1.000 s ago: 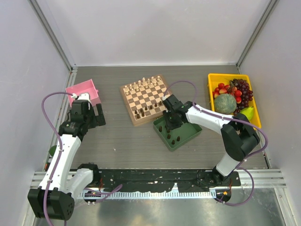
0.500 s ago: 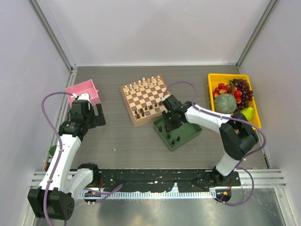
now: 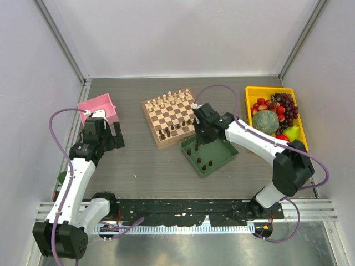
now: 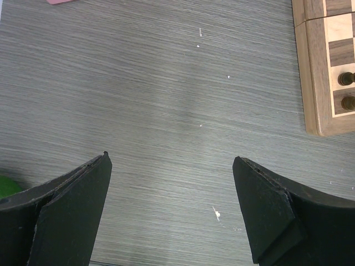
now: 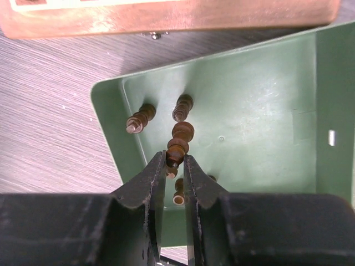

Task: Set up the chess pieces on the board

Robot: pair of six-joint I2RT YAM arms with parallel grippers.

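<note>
The right hand (image 5: 175, 160) is held over the green tray (image 5: 266, 111), and one dark chess piece (image 5: 180, 138) is pinched by its thin end between the two fingertips. Its foot is clear of the tray floor. More dark pieces (image 5: 138, 119) are seen standing in the same tray, near the corner that lies just beside the board (image 3: 172, 116). A short row of dark chessmen (image 3: 169, 131) is placed at the near edge of the board, and pale chessmen (image 3: 171, 100) are lined up at its far edge. The left hand (image 4: 172, 166) is spread wide over the bare desk (image 4: 166, 83), near the board's side.
</note>
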